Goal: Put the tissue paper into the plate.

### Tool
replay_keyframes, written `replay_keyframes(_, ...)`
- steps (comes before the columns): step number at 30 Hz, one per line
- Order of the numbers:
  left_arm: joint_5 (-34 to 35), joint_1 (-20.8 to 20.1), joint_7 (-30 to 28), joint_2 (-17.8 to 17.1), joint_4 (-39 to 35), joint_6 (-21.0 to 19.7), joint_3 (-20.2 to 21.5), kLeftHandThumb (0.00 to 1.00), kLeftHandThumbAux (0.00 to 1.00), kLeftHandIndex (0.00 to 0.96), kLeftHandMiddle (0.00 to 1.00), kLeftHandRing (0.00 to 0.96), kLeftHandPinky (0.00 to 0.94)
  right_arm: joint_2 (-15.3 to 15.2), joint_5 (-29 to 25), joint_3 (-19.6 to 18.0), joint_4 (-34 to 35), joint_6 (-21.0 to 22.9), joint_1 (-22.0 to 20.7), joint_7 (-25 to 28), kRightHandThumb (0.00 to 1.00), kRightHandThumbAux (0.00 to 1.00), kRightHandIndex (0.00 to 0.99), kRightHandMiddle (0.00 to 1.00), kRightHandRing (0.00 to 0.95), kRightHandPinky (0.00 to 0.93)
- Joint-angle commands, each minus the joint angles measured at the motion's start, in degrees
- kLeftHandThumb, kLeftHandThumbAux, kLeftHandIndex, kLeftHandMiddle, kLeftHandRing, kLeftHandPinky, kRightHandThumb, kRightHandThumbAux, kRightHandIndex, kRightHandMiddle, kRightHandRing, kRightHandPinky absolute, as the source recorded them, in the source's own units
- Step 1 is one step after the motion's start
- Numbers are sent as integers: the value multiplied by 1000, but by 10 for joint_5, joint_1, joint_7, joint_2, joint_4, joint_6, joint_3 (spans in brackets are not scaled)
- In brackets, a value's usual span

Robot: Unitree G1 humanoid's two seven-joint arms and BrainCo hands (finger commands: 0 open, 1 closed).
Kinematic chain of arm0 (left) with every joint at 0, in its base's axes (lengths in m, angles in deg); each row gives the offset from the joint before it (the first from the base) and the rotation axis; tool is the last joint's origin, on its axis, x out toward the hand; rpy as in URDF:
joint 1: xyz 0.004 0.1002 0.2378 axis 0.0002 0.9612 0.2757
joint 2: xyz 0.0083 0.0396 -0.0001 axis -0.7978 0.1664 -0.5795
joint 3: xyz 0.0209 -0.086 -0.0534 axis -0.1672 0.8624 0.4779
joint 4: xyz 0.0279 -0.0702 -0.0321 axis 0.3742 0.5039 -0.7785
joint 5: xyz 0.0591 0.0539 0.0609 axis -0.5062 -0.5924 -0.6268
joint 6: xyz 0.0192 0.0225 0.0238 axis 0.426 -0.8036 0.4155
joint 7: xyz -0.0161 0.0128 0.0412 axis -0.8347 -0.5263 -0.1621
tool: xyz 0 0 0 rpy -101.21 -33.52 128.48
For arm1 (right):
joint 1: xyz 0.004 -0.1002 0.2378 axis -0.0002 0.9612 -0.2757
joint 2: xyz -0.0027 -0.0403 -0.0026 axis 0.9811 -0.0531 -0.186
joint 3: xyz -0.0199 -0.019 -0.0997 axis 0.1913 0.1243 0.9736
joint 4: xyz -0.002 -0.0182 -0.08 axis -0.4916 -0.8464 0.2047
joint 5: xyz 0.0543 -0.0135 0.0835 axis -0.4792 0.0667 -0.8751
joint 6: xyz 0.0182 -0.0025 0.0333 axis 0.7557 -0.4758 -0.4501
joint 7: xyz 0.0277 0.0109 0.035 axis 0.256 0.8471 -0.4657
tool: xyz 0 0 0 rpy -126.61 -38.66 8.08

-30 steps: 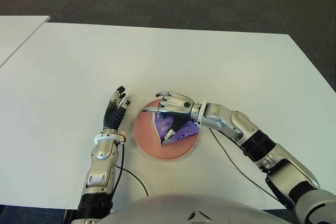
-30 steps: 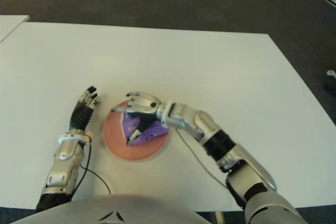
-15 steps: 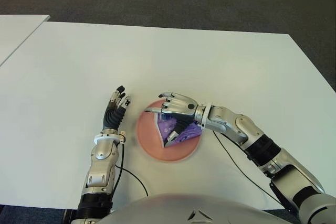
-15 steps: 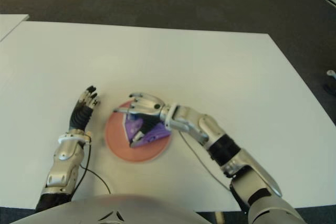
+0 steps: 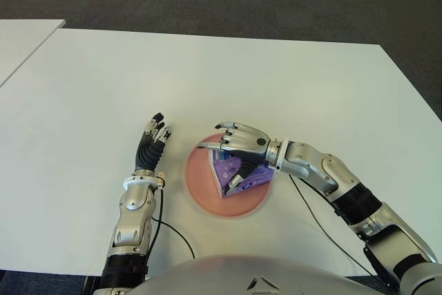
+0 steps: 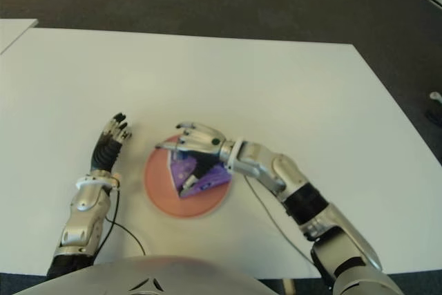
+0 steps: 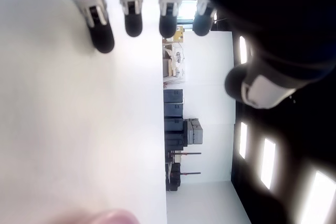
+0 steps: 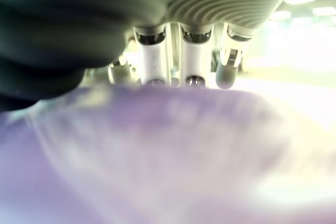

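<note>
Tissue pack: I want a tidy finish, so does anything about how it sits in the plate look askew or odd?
The purple tissue pack lies tilted in the pink plate, its right end over the rim. The right hand is on it, fingers held out straight. The left hand shows open left of the plate. Nothing spilled or damaged.

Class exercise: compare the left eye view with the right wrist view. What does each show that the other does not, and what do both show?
Only the left eye view shows the pink plate, the white table, the dark floor beyond it and the idle left hand on the plate's left side.

Only the right wrist view shows the right hand's fingertips from close by, at the purple surface that fills its lower half.

Both show the right hand with the purple tissue paper pack, which lies in the plate.
</note>
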Motion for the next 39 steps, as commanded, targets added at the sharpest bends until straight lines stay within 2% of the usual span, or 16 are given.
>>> replay_keyframes(1,7,9,-8,2,8,-3,-1,0,508,0,0,0,0,-2,0,-25,0,-10,12,-32,100,302,0,0,0,0)
replay_keyframes(4,8,11,-9,1,8,-1,-2,0,512,0,0,0,0,3,-13,-43,5,-11,17,-50,106,329,0,0,0,0)
replay_keyframes(9,6,13,-9,0,11,6,-3,0,504,0,0,0,0,-4,-82,-100,49,-2,18,-33,111,370,0,0,0,0)
replay_keyframes(14,5,14,-7,2,12,10,-3,0,497,0,0,0,0,-3,-116,-133,79,10,25,-16,109,391,0,0,0,0)
replay_keyframes(18,1,17,-1,6,12,16,-4,0,499,0,0,0,0,10,-138,-158,102,30,43,-15,116,401,0,0,0,0)
replay_keyframes(23,-6,21,4,8,9,20,-5,0,503,0,0,0,0,2,-180,-228,139,62,52,-11,143,410,0,0,0,0)
replay_keyframes(25,-7,22,3,10,9,23,-5,0,505,0,0,0,0,11,-181,-239,141,66,56,-20,165,405,0,0,0,0)
replay_keyframes(34,-7,22,2,11,10,12,-5,0,499,0,0,0,0,76,-261,-273,124,84,79,-54,280,396,0,0,0,0)
replay_keyframes(39,-10,23,2,10,4,7,-6,0,495,0,0,0,0,98,-247,-296,140,127,85,-66,283,355,0,0,0,0)
